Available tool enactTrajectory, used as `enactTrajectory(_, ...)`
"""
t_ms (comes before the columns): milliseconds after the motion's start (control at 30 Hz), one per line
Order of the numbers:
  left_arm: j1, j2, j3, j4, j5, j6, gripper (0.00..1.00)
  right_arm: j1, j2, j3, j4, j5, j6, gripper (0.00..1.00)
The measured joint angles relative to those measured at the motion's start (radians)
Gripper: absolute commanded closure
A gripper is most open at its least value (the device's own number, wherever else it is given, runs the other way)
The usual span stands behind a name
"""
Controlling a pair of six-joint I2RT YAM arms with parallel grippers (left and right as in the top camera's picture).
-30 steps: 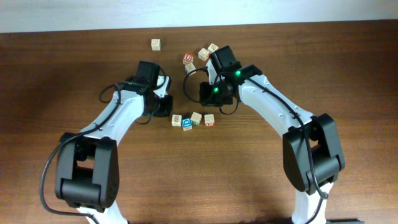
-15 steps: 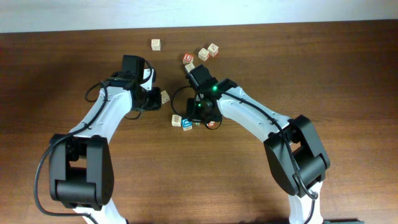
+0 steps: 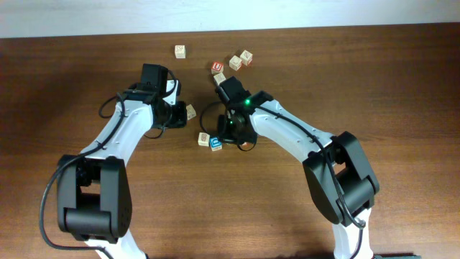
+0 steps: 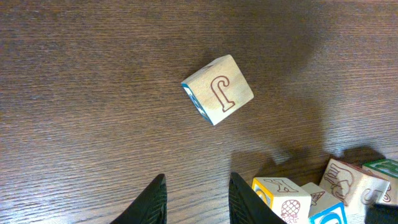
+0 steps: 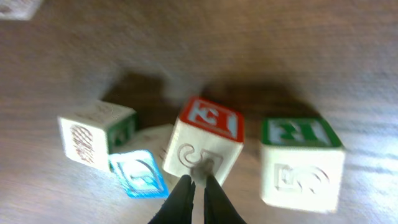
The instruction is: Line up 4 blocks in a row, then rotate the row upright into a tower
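One green-topped block (image 5: 301, 158) beside red-topped block (image 5: 208, 134) — right hand (image 5: 198, 186) together there, left hand (image 4: 198, 199) apart.

Blue-faced cube (image 4: 329, 215) partly off-frame

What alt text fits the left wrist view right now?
A pale wooden J cube lies alone on the dark wood table, turned cornerwise, clear of the left gripper, whose open, empty fingers show at the bottom edge. A cluster of cubes crowds the bottom right corner.
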State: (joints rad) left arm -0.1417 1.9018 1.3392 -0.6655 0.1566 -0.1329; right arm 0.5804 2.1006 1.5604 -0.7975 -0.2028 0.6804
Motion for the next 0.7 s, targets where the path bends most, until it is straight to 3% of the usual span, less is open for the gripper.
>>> enactTrajectory(467,0.0,0.0,0.0,0.0,0.0,-0.003,0.69,-0.03,0.013,0.096,-0.044,-0.025,-0.307,0.71)
enactTrajectory(667,0.0,0.0,0.0,0.002,-0.014,-0.003,0.67,-0.03,0.015,0.115,0.031,-0.027,-0.315,0.72)
enactTrajectory(700,0.0,0.0,0.0,0.005,-0.028,-0.003,0.67,-0.03,0.016,0.116,0.036,-0.027,-0.293,0.76)
